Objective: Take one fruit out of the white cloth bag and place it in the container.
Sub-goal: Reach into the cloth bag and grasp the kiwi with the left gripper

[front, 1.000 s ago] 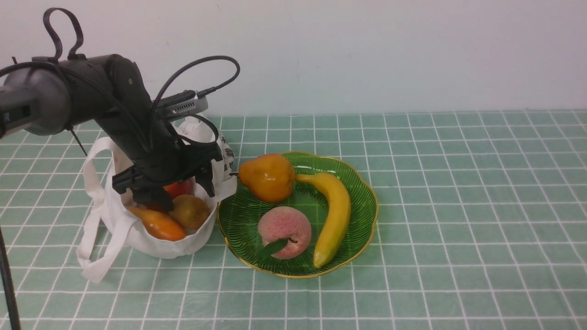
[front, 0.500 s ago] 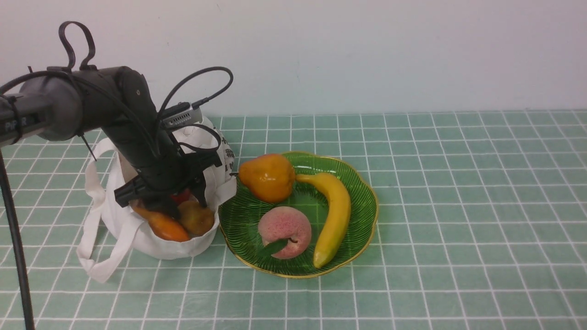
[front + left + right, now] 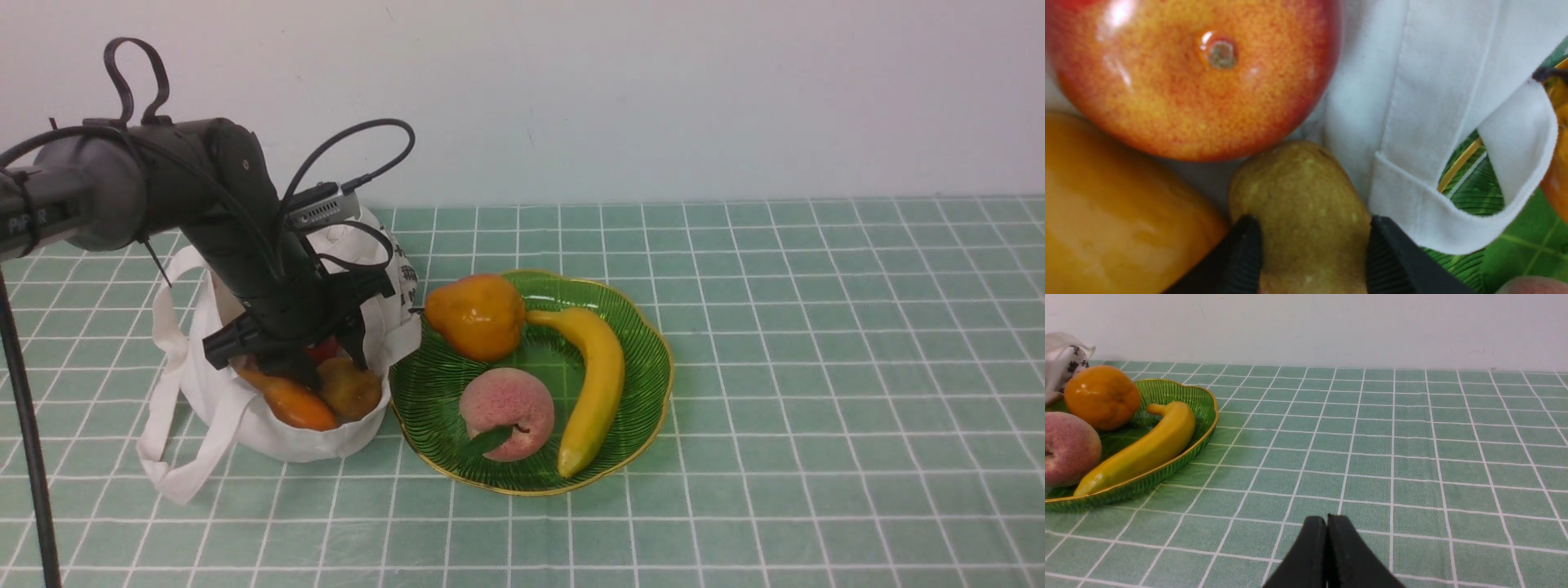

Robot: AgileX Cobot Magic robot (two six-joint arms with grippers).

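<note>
While your left gripper [image 3: 1314,249] is down in the off-white cloth bag [image 3: 282,437], you've got its fingers clamped on the dull brownish-green kiwi [image 3: 1302,196], which is still inside the bag. Right next to it you can see a shiny red-orange apple [image 3: 1200,73] and a smooth elongated orange fruit [image 3: 1114,212]. Your ribbed green glass plate [image 3: 539,482] sits just beside the bag, holding a pink peach, a yellow banana and an orange pear-shaped fruit. Your right gripper [image 3: 1327,522] has its tips together, well apart from the plate.
</note>
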